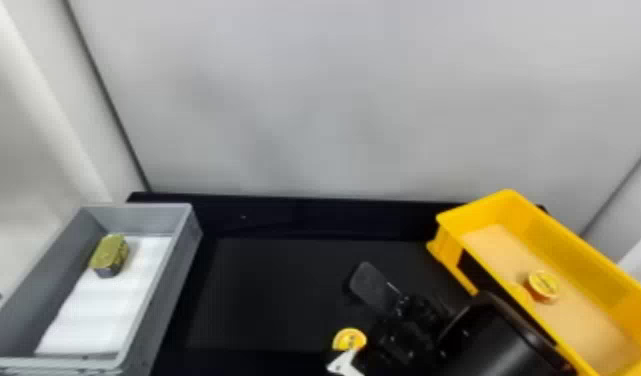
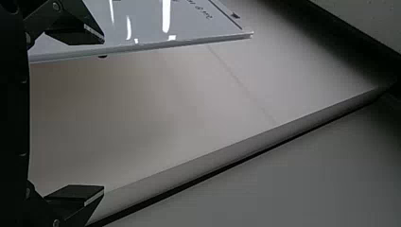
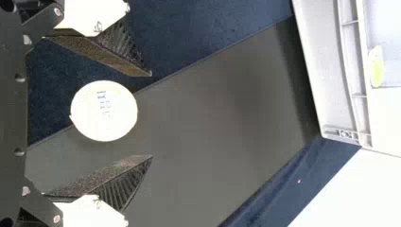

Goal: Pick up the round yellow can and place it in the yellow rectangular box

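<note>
Yellow Can Sits Between My Open Fingers, Lid Up

My right gripper (image 3: 151,115) is open, one finger on each side of the round yellow can (image 1: 350,339), with a gap at both. I judge this spacing is meant to let the fingers close evenly on its side wall and leave the lid untouched. The can appears to stand on the black counter (image 1: 264,300), nearer me than the yellow rectangular box (image 1: 579,260), whose open top should suit a drop from above. A similar can (image 1: 543,286) lies within it (a fair hint of where mine belongs). My left gripper (image 2: 103,116) is idle off to my left, its fingers apart and holding nothing.

My can's lid faces up, so its central axis runs upright. Being round, it has no long axis across the lid, and I can likely grip it from any side. Closing squarely seems the next move; an uneven squeeze could tip it.
</note>
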{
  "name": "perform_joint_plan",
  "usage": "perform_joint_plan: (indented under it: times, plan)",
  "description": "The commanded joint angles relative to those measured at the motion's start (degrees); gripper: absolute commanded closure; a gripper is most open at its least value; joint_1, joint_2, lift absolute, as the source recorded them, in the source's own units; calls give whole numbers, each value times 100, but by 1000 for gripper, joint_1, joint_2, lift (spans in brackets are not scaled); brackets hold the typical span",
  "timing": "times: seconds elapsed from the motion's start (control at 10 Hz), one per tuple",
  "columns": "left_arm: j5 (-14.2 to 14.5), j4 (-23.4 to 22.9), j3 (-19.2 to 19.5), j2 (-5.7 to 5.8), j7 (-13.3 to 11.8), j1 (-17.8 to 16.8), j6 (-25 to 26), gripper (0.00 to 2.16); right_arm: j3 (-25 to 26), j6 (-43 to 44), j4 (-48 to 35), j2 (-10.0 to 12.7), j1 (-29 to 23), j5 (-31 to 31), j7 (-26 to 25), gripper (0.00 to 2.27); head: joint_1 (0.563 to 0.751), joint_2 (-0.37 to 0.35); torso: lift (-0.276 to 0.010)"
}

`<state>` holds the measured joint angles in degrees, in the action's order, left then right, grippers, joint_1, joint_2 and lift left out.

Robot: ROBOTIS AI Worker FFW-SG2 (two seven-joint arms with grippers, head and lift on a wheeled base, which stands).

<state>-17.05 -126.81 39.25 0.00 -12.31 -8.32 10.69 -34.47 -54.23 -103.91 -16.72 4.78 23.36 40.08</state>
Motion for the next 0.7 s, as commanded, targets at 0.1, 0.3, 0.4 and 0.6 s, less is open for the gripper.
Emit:
perform_joint_plan:
  times: [0.1,0.3,0.4,0.6]
  plan:
    - [0,51,5,-15,0,-38,-5,156,0,-3,108,-60,23,20,28,211,686,14,-56]
    - [0,51,5,-15,0,-47,-14,156,0,6,240,-69,32,38,36,211,686,14,-56]
    - [0,51,5,-15,0,-47,-14,156,18,15,319,-69,32,64,19,213,686,14,-56]
    - [0,51,5,-15,0,-38,-23,156,71,68,600,-139,59,170,80,213,686,14,-56]
